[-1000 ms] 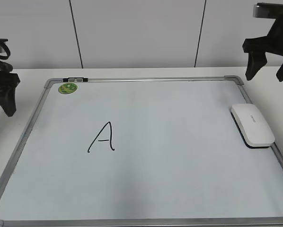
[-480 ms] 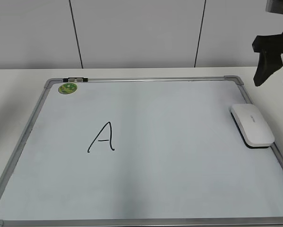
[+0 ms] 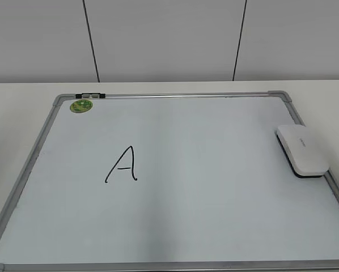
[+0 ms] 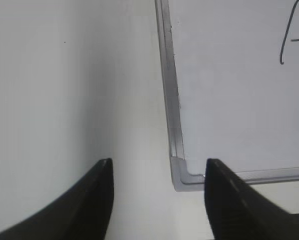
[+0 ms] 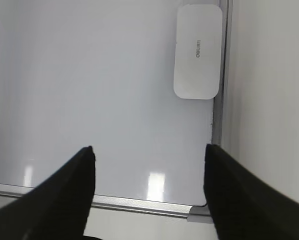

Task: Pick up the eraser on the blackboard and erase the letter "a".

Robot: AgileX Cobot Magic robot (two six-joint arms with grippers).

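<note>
Presently recorded: left gripper (image 4: 157, 172), fingers spread wide, empty, poised over white table (image 4: 64, 100) beside a grey corner of the whiteboard (image 4: 229, 100). Right gripper (image 5: 148, 155), fingers likewise parted, empty, above the board's lower frame. Surface: pale tabletop; behind, grey wall panels (image 3: 164, 39) with dark seams. Fittings: round green sticker (image 3: 81, 105) at far-left corner, small clip on the top rail. Marking: the letter "a" (image 3: 123, 165), drawn as an angular capital, left of centre. Eraser (image 3: 301, 149), flat, white, lying against the right frame, long axis parallel to that rail, lettering uppermost, untouched, nothing obstructing.
</note>
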